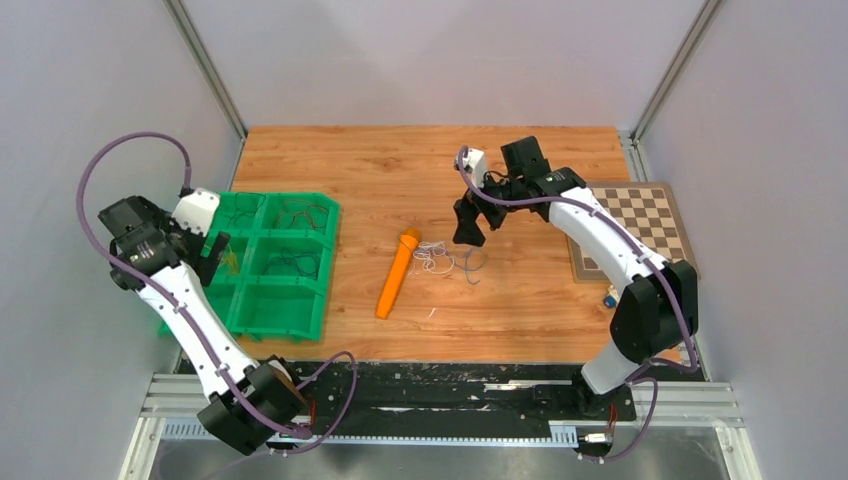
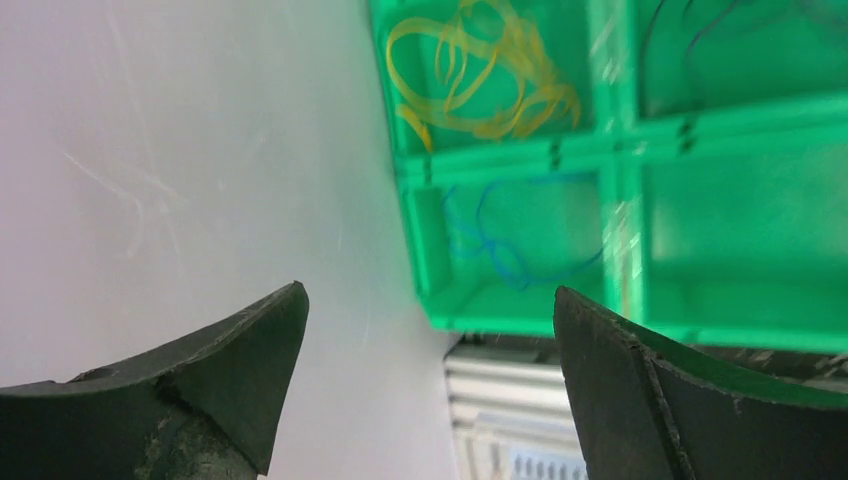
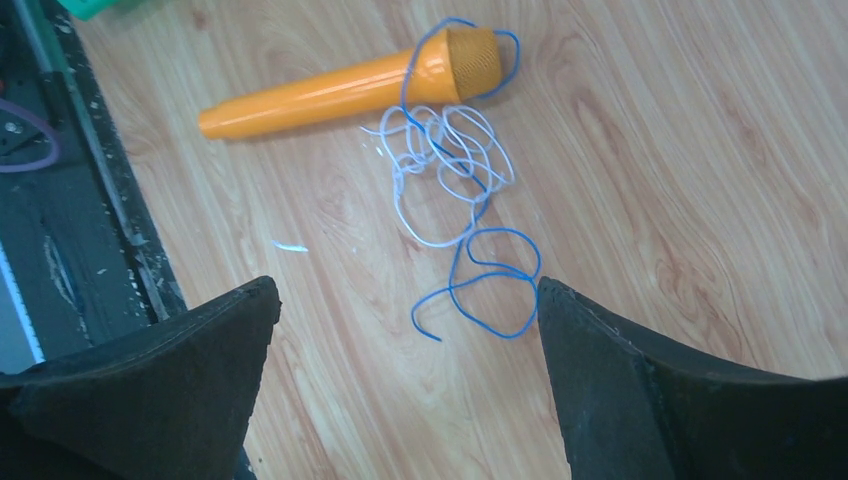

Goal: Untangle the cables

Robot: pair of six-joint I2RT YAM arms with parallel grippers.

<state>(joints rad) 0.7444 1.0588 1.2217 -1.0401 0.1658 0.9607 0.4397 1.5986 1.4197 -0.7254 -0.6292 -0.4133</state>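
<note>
A tangle of thin white cable [image 3: 450,160] and blue cable [image 3: 490,290] lies on the wooden table beside the head of an orange toy microphone [image 3: 340,85]; one blue loop passes round the microphone's head. The tangle [image 1: 445,260] also shows in the top view. My right gripper [image 3: 408,300] is open and empty, hovering above the blue loop [image 1: 468,235]. My left gripper [image 2: 430,330] is open and empty at the left side of the green tray [image 1: 215,258]. A yellow cable [image 2: 480,75] and a blue cable [image 2: 500,240] each lie in their own tray compartment.
The green compartment tray [image 1: 325,265] sits at the table's left; other compartments hold dark wires [image 1: 300,262]. A chessboard [image 1: 640,235] lies at the right edge, with a small object [image 1: 609,298] near it. The grey wall [image 2: 180,150] is close to the left gripper.
</note>
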